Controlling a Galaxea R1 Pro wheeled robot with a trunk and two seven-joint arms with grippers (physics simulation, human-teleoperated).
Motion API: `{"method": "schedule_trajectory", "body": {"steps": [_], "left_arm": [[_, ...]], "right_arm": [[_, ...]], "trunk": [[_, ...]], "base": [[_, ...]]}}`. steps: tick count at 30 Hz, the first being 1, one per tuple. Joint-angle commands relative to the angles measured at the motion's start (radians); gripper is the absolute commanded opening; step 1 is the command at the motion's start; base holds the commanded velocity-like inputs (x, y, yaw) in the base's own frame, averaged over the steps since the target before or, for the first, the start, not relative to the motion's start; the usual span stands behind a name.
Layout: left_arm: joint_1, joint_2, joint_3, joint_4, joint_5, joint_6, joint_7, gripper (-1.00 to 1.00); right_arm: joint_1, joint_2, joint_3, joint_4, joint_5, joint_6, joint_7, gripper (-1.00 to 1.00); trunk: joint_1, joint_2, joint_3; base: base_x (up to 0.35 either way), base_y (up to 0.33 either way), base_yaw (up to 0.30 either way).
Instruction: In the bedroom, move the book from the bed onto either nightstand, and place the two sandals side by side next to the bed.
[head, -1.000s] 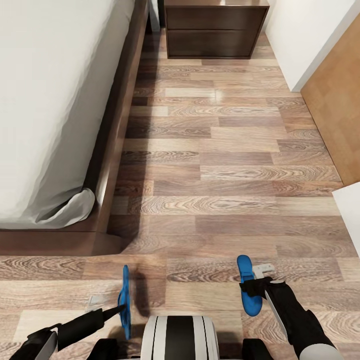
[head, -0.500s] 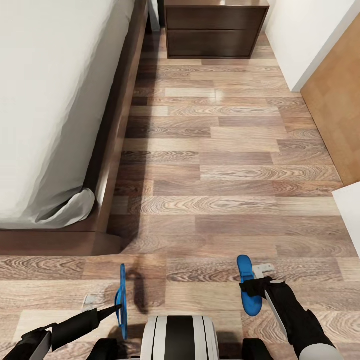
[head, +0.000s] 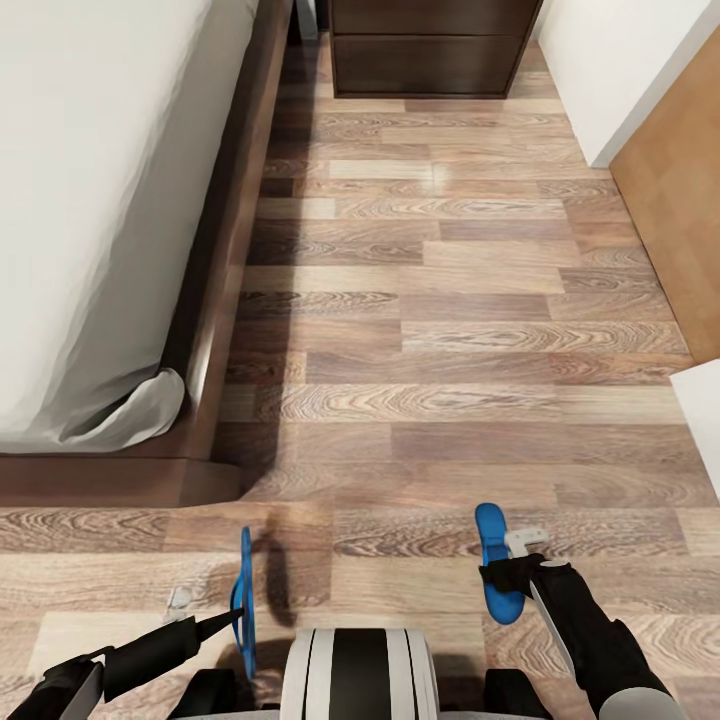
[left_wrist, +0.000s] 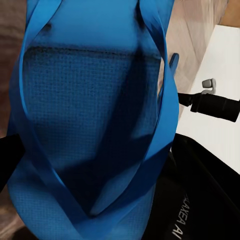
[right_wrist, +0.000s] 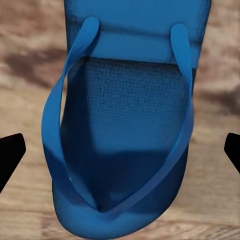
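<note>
Only the left arm carries one of the two sandals above the wood-plank floor at the foot end of the bed. The left tool is closed on the left sandal, which hangs on edge, sole vertical; the left wrist view shows its thong straps close up. The right tool is open around the right sandal, which lies flatter with its sole facing the head camera; the right wrist view shows that sandal between the two dark finger tips. Only the right sandal rests on the floor, so the placement step is judged not yet done: the left one remains to be set down side by side with it along the open strip of floor beside the bed frame. The nightstand stands at the far end of that strip, against the wall. The book cannot be located, so its status cannot be judged.
</note>
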Motion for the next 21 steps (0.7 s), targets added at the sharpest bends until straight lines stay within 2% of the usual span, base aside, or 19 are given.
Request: {"method": "schedule_trajectory", "body": {"steps": [1,3,10,11,21], "left_arm": [[0.000,0.000,0.001,0.000,0.004,0.010,-0.003,-1.00],[0.000,0.000,0.001,0.000,0.004,0.010,-0.003,-1.00],[0.000,-0.001,0.000,0.000,0.004,0.010,-0.003,-1.00],[0.000,-0.001,-0.001,0.000,0.004,0.010,-0.003,-1.00],[0.000,-0.001,0.000,0.000,0.004,0.010,-0.003,-1.00]], "right_arm": [[0.000,0.000,-0.002,-0.002,0.011,0.004,0.009,1.00],[0.000,0.000,-0.002,-0.002,0.011,0.004,0.009,1.00],[0.000,0.000,-0.001,-0.002,0.011,0.004,0.008,1.00],[0.000,0.000,-0.001,-0.002,0.011,0.004,0.008,-1.00],[0.000,0.000,-0.002,-0.002,0.011,0.004,0.008,-1.00]], "trunk": [[0.000,0.000,-0.004],[0.001,-0.001,-0.012],[0.001,-0.001,-0.012],[0.001,-0.001,-0.012],[0.001,-0.001,-0.012]], "base": [[0.000,0.000,0.000],[0.000,0.000,0.000],[0.000,0.000,0.000],[0.000,0.000,0.000],[0.000,0.000,0.000]]}}
